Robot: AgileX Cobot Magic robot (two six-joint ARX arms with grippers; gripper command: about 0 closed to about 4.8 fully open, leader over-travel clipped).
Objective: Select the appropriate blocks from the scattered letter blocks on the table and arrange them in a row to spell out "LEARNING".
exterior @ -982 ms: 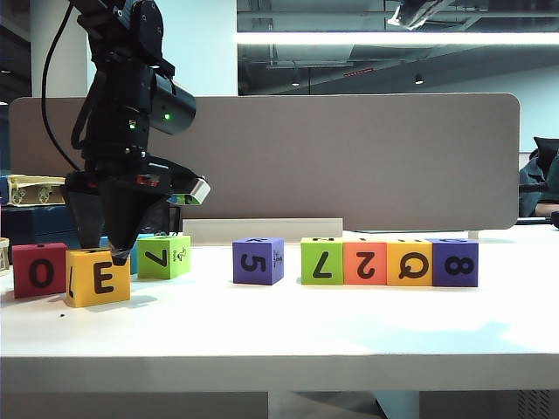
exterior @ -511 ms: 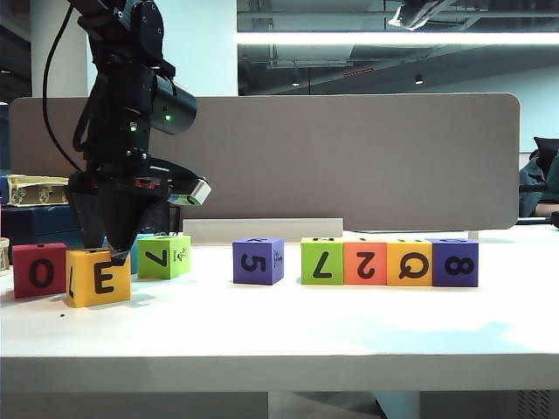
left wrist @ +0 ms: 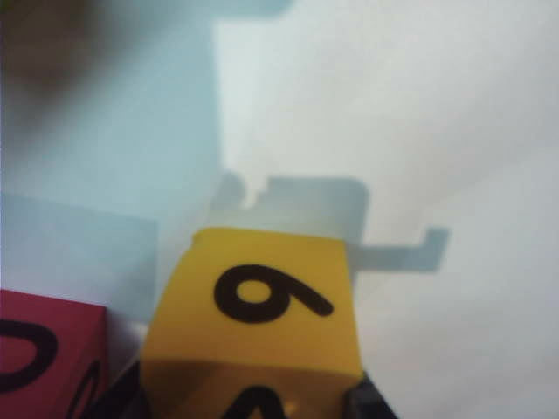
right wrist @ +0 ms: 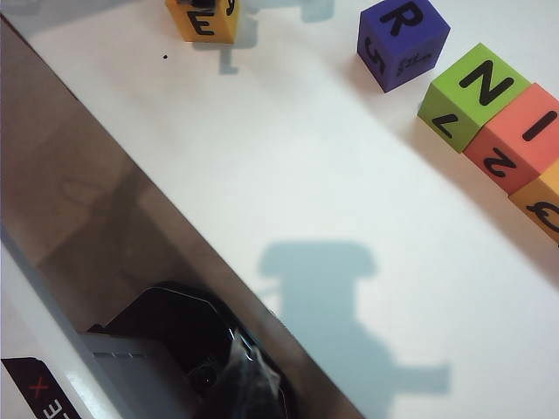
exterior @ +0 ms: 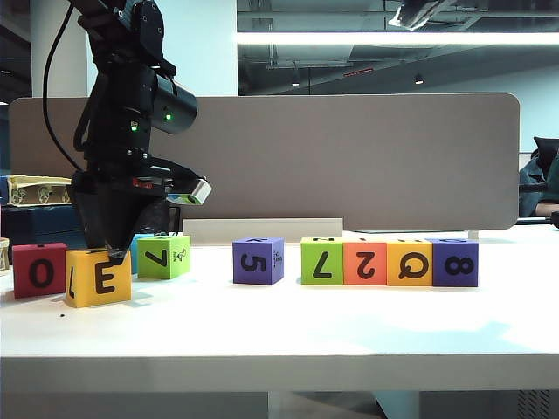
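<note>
My left gripper (exterior: 112, 255) points down at the left end of the table (exterior: 279, 336), its fingers (left wrist: 122, 403) against both sides of the yellow block (exterior: 98, 278) marked E. That yellow block (left wrist: 262, 297) is at the bottom middle of the left wrist view and also shows far off as the E block (right wrist: 203, 19) in the right wrist view. A red O block (exterior: 39, 270) stands right beside it. Behind are a green block (exterior: 163, 256) and a sliver of a blue one. A purple block (exterior: 258, 260) stands alone. Green (exterior: 321, 261), coral (exterior: 365, 263), orange (exterior: 409, 263) and purple (exterior: 455, 262) blocks form a row. My right gripper just shows at the top edge of the exterior view.
A grey-brown divider panel (exterior: 349, 157) stands along the table's back edge, with a low white strip (exterior: 262, 229) at its foot. The table's front edge (right wrist: 175, 227) runs slantwise through the right wrist view, with a dark device (right wrist: 175, 340) below it.
The left gripper's fingers have drawn in onto the yellow block, which has shifted and tipped very slightly. The arm itself has stayed in place.
</note>
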